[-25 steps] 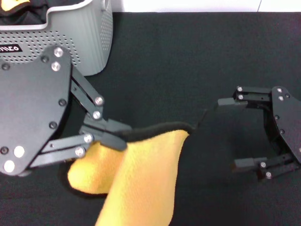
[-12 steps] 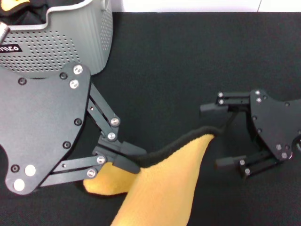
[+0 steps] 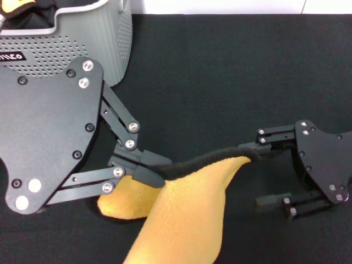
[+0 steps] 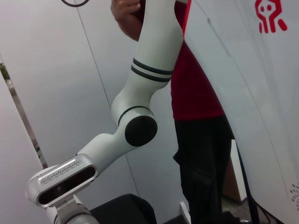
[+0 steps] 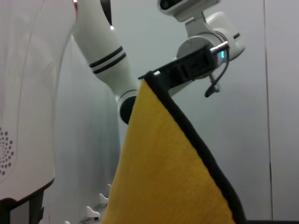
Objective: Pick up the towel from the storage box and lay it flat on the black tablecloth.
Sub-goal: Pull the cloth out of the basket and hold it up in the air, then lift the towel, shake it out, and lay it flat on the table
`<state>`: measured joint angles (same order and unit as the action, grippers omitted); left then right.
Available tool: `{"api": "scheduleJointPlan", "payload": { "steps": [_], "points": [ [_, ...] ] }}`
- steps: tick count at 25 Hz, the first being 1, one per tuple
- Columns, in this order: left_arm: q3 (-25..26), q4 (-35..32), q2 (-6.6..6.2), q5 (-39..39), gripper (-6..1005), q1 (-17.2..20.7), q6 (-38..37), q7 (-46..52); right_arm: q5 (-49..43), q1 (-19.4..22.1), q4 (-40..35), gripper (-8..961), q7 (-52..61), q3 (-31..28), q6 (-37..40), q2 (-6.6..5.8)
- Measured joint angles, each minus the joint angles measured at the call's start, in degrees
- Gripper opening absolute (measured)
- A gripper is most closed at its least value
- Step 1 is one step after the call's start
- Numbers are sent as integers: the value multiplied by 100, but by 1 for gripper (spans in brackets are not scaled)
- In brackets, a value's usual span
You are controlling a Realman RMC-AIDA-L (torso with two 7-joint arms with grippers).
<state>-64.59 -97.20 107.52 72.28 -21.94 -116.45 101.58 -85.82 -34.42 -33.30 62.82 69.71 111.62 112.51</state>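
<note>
The yellow-orange towel [image 3: 187, 214] with black edging hangs above the black tablecloth [image 3: 220, 66]. My left gripper [image 3: 149, 170] is shut on the towel's upper edge at its left part. The edge stretches right to a corner [image 3: 248, 154] that touches the upper finger [image 3: 272, 146] of my right gripper [image 3: 265, 175], whose jaws stand wide apart. The right wrist view shows the towel [image 5: 163, 172] hanging from the left gripper [image 5: 161, 77]. The grey perforated storage box [image 3: 107, 38] stands at the far left.
Inside the storage box lie black fabric [image 3: 41, 16] and a bit of something yellow-orange [image 3: 14, 5]. The left wrist view shows a white robot arm [image 4: 135, 126] and a person in a red shirt [image 4: 196, 88] behind.
My left gripper still holds the towel. My right gripper has come down a little, and the towel's corner now touches its upper finger.
</note>
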Motion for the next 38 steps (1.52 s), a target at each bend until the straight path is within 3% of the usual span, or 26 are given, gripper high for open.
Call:
{"api": "scheduleJointPlan", "payload": {
  "steps": [1,6,9,17,25,28,36,38],
  "points": [
    [3,0,1,-11,12,6,0,0,-1,3,5,811,16,0,-15,0],
    [7,0,4,-26,12,8,0,2,-11,-9,59,603,35,6,-92,-1],
    [15,5,8,-19,12,14,0,2,-16,23,69,398,36,-12,-96,-1],
    [77,12,85,-10,13,32,2,-6,-34,76,97,235,15,-2,-145,5],
    [75,97,178,98,15,94,9,-18,-134,92,84,81,-106,-28,-343,132],
    [78,131,333,385,15,151,9,-53,-70,194,39,47,-160,-237,-347,150],
    [463,404,1016,1475,42,306,22,-506,-10,321,-260,16,-119,-1155,-206,248],
    [558,582,1122,1631,58,310,48,-689,43,323,-463,16,-77,-1257,-159,271]
  ]
}}
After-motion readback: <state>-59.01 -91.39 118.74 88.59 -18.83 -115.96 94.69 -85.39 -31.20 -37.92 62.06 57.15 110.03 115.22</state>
